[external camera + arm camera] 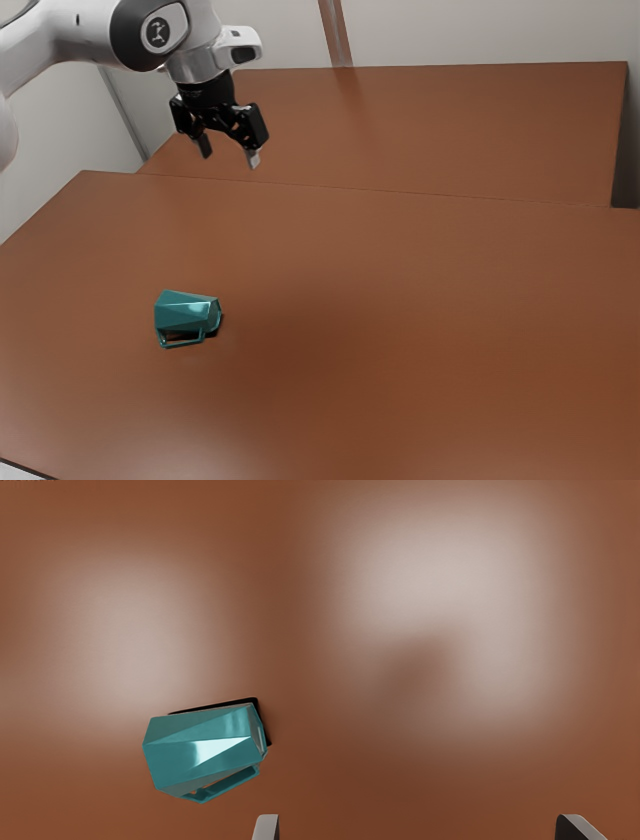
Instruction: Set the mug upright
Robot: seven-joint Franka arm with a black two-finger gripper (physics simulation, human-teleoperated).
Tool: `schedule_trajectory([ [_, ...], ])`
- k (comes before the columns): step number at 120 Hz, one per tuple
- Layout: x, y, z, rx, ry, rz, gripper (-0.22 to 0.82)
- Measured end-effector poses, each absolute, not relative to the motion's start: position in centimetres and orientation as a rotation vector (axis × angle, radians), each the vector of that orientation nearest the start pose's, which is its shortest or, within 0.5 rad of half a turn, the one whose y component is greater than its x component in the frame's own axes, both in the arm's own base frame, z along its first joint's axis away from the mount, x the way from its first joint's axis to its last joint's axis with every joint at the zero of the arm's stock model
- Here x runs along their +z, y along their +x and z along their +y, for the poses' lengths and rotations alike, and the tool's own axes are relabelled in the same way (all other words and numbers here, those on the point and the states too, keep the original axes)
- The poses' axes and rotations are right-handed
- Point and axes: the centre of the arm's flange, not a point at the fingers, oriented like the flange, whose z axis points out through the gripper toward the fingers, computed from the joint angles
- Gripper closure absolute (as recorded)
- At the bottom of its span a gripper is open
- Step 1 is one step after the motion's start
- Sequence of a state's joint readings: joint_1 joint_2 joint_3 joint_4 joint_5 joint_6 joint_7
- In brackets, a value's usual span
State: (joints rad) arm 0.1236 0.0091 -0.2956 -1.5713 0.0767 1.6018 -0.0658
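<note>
One mug (200, 752) sideways — wrist view: fingers (265, 828) apart — exterior view: pale wall (480, 30).

Mug (200, 750) teal; tabletop (400, 330) brown; fingers (253, 159) black and grey; wall (470, 30) off-white.

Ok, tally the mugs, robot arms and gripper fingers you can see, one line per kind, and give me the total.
Teal mug: 1
Robot arm: 1
Gripper fingers: 2
Total: 4
</note>
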Motion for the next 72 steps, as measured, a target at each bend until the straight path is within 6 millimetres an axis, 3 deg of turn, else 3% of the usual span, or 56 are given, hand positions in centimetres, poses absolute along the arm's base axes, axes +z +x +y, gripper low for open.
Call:
schedule_trajectory([
  [32, 63.5, 55.6, -8.7, -0.085, -3.082, 0.153, 0.0],
  [72, 61.9, 56.1, -5.9, -0.035, -3.128, 0.063, 0.0],
])
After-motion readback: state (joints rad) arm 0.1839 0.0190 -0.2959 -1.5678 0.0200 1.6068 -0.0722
